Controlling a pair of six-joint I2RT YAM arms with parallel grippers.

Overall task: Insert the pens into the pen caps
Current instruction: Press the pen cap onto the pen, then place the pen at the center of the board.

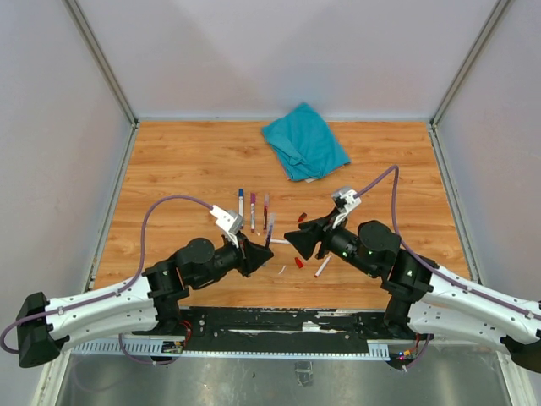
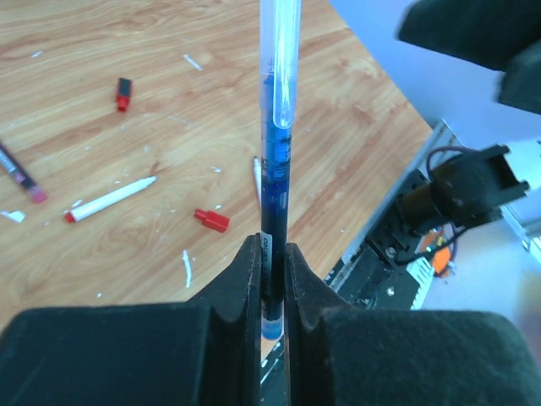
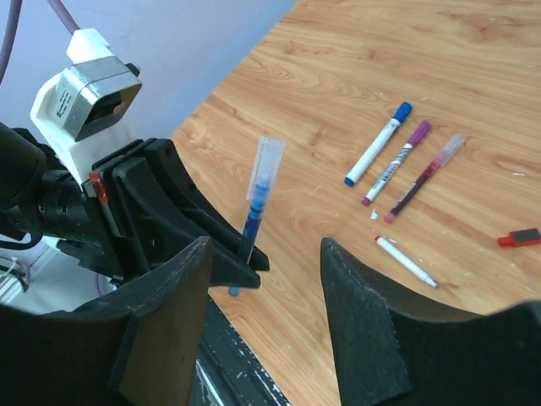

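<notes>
at worktop [image 1: 186, 169] centre, 6 o'clock of teal cloth [image 1: 304, 139] | left pincer [image 2: 272, 249] clenched low on blue pen [image 2: 275, 161], upright, clear cap [image 2: 280, 51] on its top end | right pincer [image 3: 264, 245] spread open, empty, at its 3 o'clock | pen looks light, stiff, slick: grip mid-barrel | loose pens [image 1: 252, 211] at 12 o'clock

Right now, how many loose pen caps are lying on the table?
2. A red cap lies just beside the tip of the white red-tipped pen. A red-and-black cap lies farther out on the wood. More could be hidden under the arms.
</notes>
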